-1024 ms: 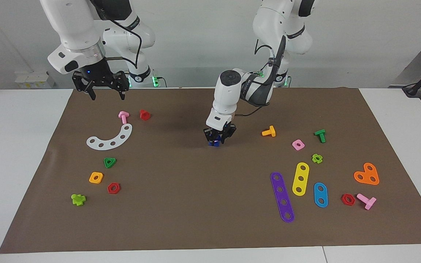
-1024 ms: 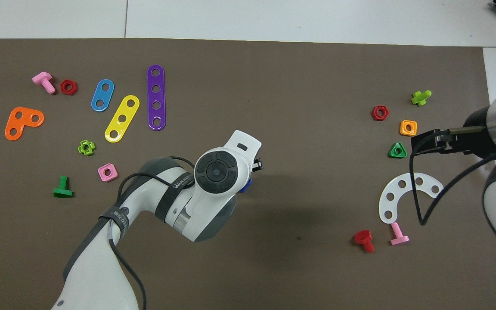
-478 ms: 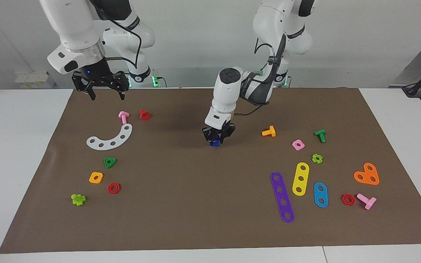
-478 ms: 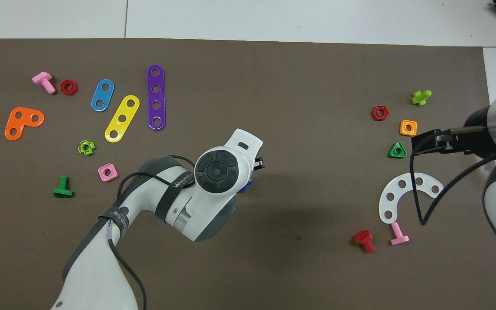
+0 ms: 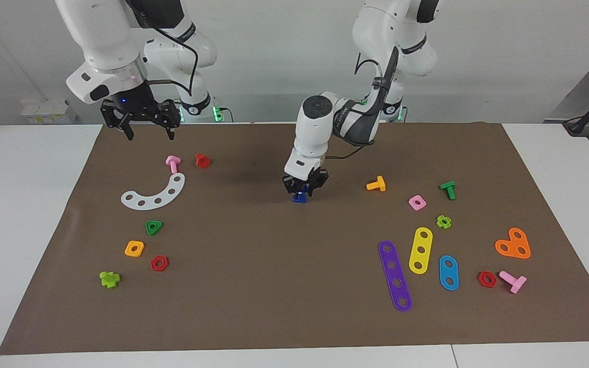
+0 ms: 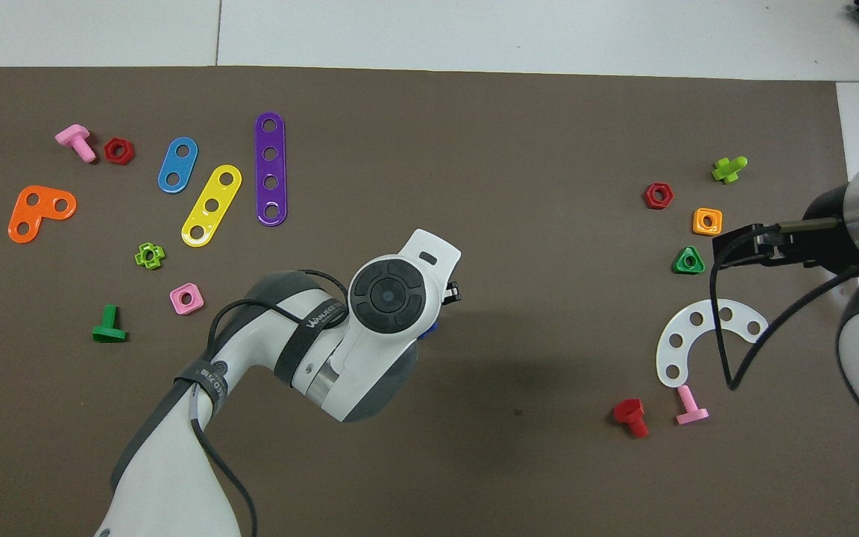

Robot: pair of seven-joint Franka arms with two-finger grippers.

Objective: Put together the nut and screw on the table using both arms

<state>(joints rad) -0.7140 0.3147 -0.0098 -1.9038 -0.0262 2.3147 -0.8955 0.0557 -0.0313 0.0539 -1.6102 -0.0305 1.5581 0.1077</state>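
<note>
A small blue piece [image 5: 299, 199] stands on the brown mat [image 5: 253, 266] near the table's middle. I cannot tell the nut from the screw in it. My left gripper [image 5: 303, 191] hangs straight down just above it, fingers a little apart, the piece's top still between the tips. In the overhead view the left arm [image 6: 388, 298] hides all but a blue sliver [image 6: 430, 328]. My right gripper [image 5: 150, 135] is open and empty, waiting in the air over the mat's edge nearest the robots, at the right arm's end. It also shows in the overhead view [image 6: 724, 250].
At the right arm's end lie a white arc plate [image 5: 155, 194], a pink bolt [image 5: 173, 163], a red bolt [image 5: 202, 160], a green triangular nut [image 5: 153, 227] and an orange-yellow nut [image 5: 134, 248]. At the left arm's end lie an orange bolt [image 5: 377, 184], a pink nut [image 5: 416, 203] and a purple strip [image 5: 394, 275].
My left gripper has moved a little sideways while the blue piece stayed on the mat. The right arm has not moved.
</note>
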